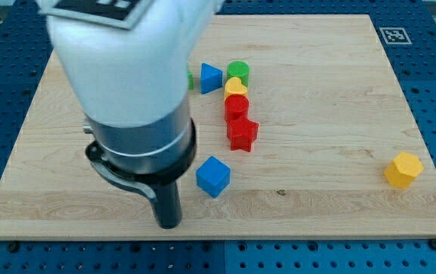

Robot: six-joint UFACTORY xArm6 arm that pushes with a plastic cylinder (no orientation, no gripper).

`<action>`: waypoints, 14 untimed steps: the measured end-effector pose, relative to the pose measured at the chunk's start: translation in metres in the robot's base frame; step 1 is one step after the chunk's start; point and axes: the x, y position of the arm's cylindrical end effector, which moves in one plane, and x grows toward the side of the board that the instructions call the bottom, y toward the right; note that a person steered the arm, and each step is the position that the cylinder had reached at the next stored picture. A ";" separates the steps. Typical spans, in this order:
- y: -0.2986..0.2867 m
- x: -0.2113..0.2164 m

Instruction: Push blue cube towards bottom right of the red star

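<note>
My tip [170,225], lower end of a straight dark rod, sits near the view's bottom on the pale wooden tabletop [316,114]. No jaws on this rig, so no jaw state to tell. Just to the tip's upper right, apart from it: glossy blue plastic cube [213,176], turned corner-on like a diamond, no long axis. Beyond it, red plastic star [242,134], then red block [237,106], yellow block [236,87], green cylinder [238,71], blue triangular block [210,78]. Yellow hexagonal block [402,169] far right.
</note>
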 end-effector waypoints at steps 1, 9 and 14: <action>-0.023 -0.011; -0.007 -0.060; 0.033 -0.054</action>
